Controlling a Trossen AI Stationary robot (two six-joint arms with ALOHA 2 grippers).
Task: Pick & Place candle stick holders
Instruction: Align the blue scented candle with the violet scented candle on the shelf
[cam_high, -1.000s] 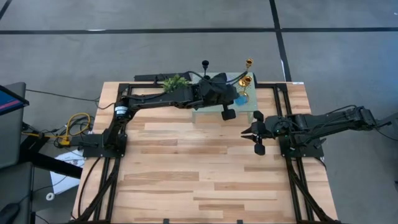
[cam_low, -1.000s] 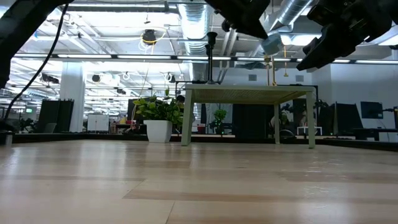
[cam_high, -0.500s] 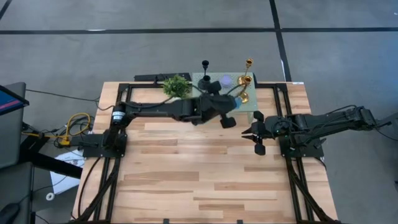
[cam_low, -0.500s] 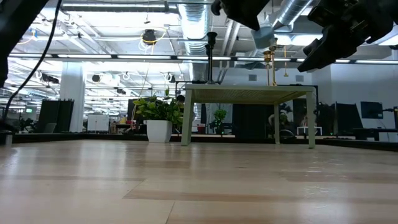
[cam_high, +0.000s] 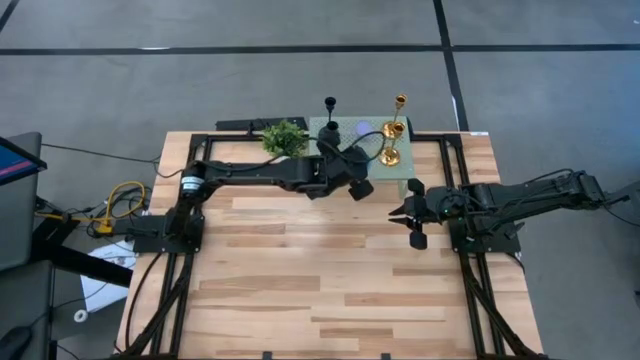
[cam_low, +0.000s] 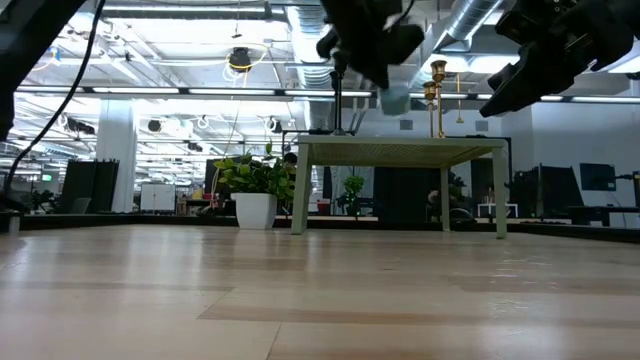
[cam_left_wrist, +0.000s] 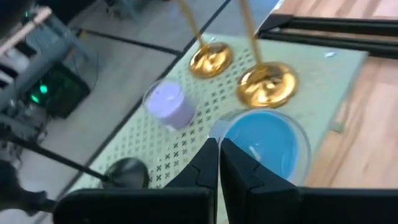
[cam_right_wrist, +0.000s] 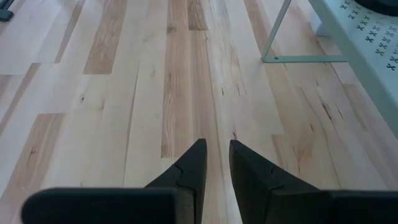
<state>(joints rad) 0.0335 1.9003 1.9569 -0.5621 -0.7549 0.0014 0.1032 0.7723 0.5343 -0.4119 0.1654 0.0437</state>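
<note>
A small pale green perforated table stands at the far side of the wooden table. On it are two gold stemmed holders, a purple low holder and a black stemmed holder, each resting on its round base. My left gripper is over this small table's near edge, shut on the low round blue holder, which also shows in the low view. My right gripper hovers in front of the small table's near right corner with its fingers a little apart, empty. My left gripper pinches the blue holder's wall at the rim between its two fingers, one finger inside the cup and one outside. The fingers slant down from the table's left. The holder hangs upright, mouth up, lifted clear of the small green table.
A small green leafy plant sits at the small table's left far corner. Bare wooden table top stretches toward the near edge. Black frame rails run along both sides.
My left gripper has drawn back from over the small green table toward the table's left and a little down, carrying the blue holder clear of the gold holders. The holder stays upright in the hold.
</note>
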